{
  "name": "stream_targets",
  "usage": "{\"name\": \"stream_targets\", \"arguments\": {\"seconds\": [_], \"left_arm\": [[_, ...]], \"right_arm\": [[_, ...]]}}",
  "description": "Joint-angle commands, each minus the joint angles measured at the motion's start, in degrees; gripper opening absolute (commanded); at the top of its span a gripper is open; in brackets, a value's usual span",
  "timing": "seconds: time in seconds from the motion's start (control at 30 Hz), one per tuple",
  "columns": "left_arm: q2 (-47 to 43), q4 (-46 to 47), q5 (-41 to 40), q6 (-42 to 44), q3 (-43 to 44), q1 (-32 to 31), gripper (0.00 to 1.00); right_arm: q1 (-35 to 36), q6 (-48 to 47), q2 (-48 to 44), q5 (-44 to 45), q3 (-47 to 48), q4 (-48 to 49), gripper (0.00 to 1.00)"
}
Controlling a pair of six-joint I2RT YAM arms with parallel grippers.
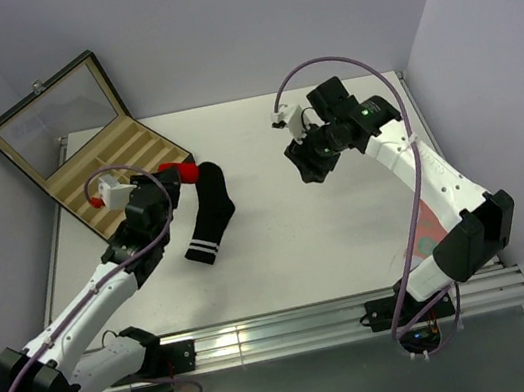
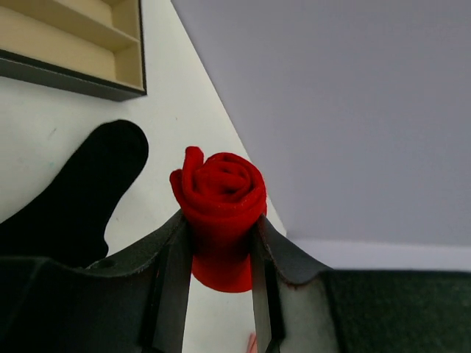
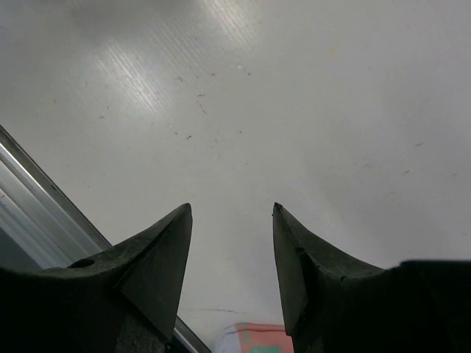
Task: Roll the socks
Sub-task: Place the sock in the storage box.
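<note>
A: What are the left gripper's [image 2: 221, 220] jaws doing?

B: They're clenched on the red sock [image 2: 221, 187], which is wound into a tight spiral. The jaws squeeze its sides, and the coil's end pokes out past the tips.

A: Where is it?

B: It's held just beside the near corner of the wooden box [image 1: 58, 191], close to the toe end of the black sock [image 1: 210, 215]. The black sock lies flat and unrolled on the table [image 1: 332, 245].

A: How should this step be finished well?

B: My judgement is to squeeze across the roll so the coil can't spring open. Lower it with the loose tail underneath, then release slowly. That tail at the coil's upper left looks ready to peel.

A: And the right gripper [image 3: 232, 220]?

B: Its jaws are spread with nothing between them. It hangs over bare table, well apart from both socks. It could pin the black sock's striped cuff for the next roll.
</note>
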Motion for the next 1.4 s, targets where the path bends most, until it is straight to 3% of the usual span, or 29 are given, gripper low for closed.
{"name": "stream_targets", "arguments": {"seconds": [0.0,0.07,0.27,0.5,0.7,0.9,1.07,1.37], "left_arm": [[1.75,-4.32,-11.08,-13.22,4.02,0.24,0.00],[3.15,-8.63,-15.73,-21.45,6.12,0.24,0.00],[6.23,-20.31,-24.10,-35.02,11.49,0.86,0.00],[6.85,-28.06,-27.00,-41.81,8.95,4.72,0.00],[6.23,-23.24,-24.29,-42.60,1.04,9.47,0.00],[7.37,-20.17,-24.37,-48.66,-4.41,10.70,0.00],[12.56,-21.82,-23.40,-50.59,-1.96,12.99,0.00],[14.76,-7.61,-20.42,-45.16,-4.23,16.41,0.00]], "right_arm": [[-1.00,-4.24,-1.21,2.11,4.04,-4.82,0.55],[-0.91,-4.60,-0.60,1.67,6.07,-6.58,0.55],[-1.00,-6.10,1.42,1.40,12.49,-10.02,0.55],[-1.18,-8.21,2.83,0.09,13.99,-10.90,0.55],[-1.18,-7.60,4.59,-2.46,13.20,-10.72,0.55],[-1.18,-6.80,5.64,-4.31,12.32,-10.64,0.55],[-1.18,-7.06,5.91,-4.39,11.18,-9.93,0.55],[-1.18,-7.59,6.78,-4.31,9.68,-8.35,0.55]]}}
